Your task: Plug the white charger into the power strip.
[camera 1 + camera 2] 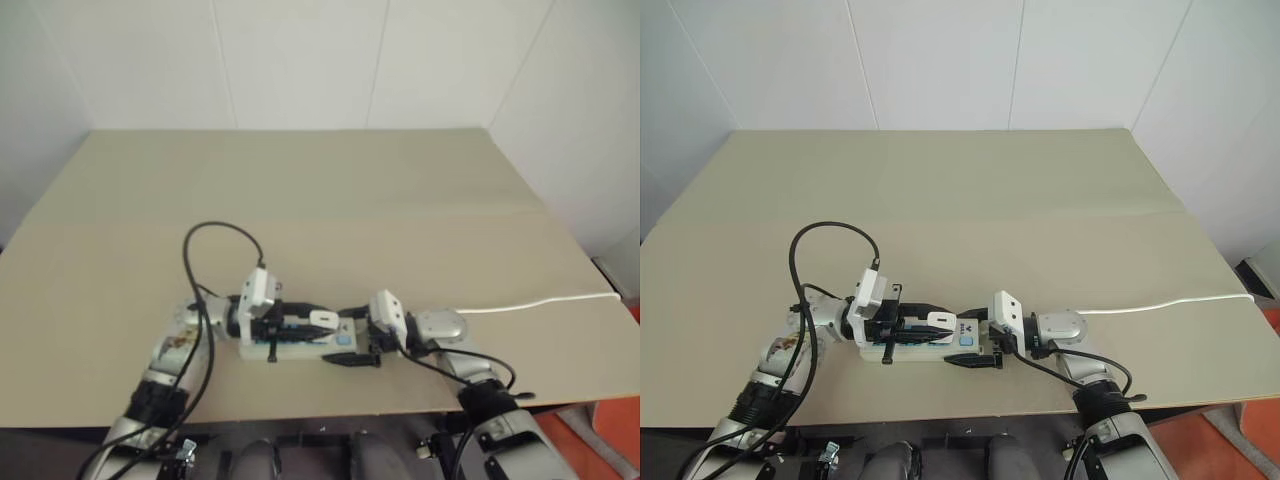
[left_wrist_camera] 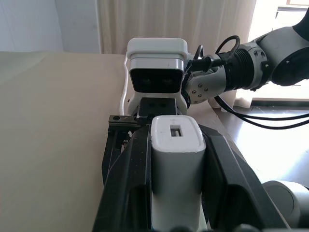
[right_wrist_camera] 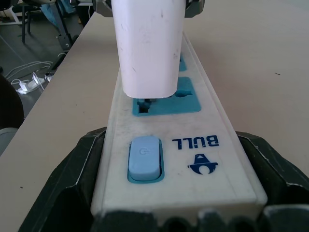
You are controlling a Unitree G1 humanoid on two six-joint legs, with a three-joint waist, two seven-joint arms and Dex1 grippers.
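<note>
Charger meets strip: your left gripper (image 1: 925,325) holds the white charger (image 3: 148,46) over a blue socket of the power strip (image 3: 193,145).

You have the left fingers (image 2: 128,188) clamped tight on the charger's sides, its base at the socket nearest the blue switch (image 3: 144,158). Your right gripper (image 1: 975,350) grips the strip's switch end, its fingers (image 3: 72,193) spread wide around it. The strip lies at the near edge of the tabletop (image 1: 350,190), its white cord (image 1: 540,302) trailing right.
</note>
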